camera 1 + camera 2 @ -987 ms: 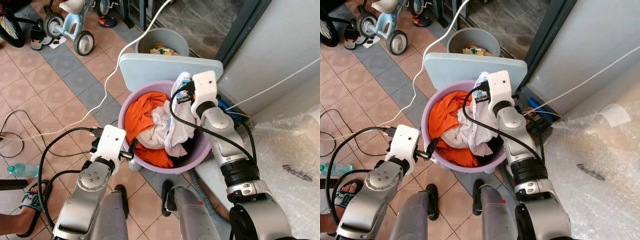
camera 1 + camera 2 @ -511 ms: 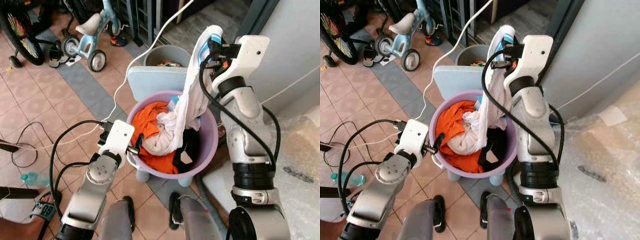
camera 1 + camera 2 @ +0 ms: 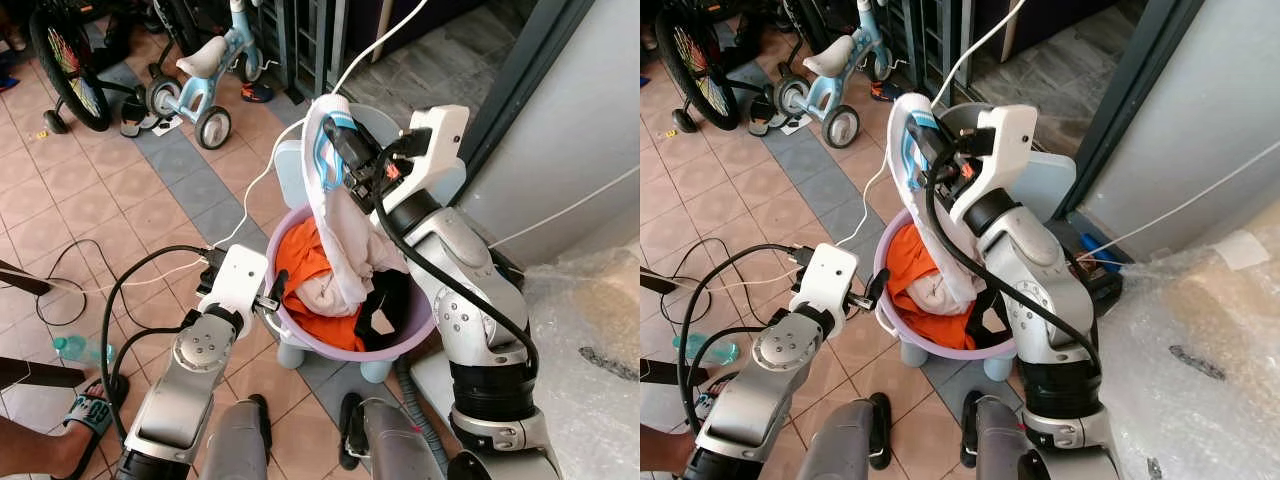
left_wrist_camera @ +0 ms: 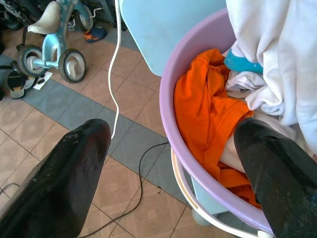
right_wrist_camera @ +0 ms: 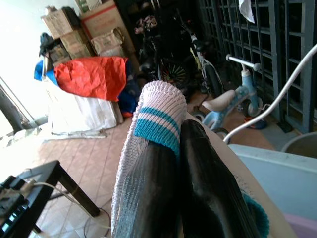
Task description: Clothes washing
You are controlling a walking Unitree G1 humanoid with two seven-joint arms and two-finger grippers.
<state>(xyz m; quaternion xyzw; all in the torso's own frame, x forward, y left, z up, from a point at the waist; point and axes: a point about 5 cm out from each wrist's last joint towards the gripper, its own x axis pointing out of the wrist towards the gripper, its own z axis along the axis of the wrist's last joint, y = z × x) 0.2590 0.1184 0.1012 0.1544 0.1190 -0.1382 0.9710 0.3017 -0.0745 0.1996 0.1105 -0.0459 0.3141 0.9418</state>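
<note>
White garment (image 3: 340, 215) hangs pinched in right end effector (image 3: 345, 150).

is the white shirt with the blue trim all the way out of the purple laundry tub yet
No, partly out. The right gripper holds the white garment up by its blue-trimmed edge, but its lower end still lies in the purple tub on the other clothes.

Clothes (image 3: 320, 262) in the tub (image 3: 415, 330) — tricycle (image 3: 200, 85) behind left, board (image 3: 290, 165) behind it.
</note>
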